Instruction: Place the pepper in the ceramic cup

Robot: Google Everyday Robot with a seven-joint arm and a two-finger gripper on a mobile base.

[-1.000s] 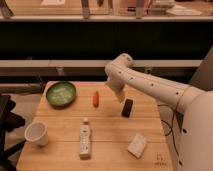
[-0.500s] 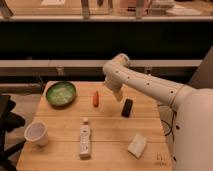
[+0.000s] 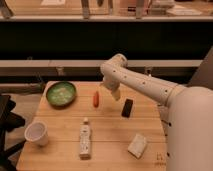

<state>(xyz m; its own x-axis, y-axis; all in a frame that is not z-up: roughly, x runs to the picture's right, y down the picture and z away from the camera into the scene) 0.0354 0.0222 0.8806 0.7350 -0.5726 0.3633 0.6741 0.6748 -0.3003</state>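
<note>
The small red-orange pepper (image 3: 96,99) lies on the wooden table (image 3: 60,150), right of the green bowl. The white ceramic cup (image 3: 38,133) stands upright near the table's front left corner. My gripper (image 3: 114,94) hangs at the end of the white arm, just right of the pepper and a little above the table, apart from the pepper. The cup is far to its front left.
A green bowl (image 3: 61,93) sits at the back left. A white bottle (image 3: 85,139) lies in the front middle. A black rectangular slab (image 3: 127,107) lies right of the gripper. A white packet (image 3: 137,145) lies at the front right. Dark shelving runs behind the table.
The arm has shifted left, bringing the gripper nearer the pepper. The objects on the table have not moved.
</note>
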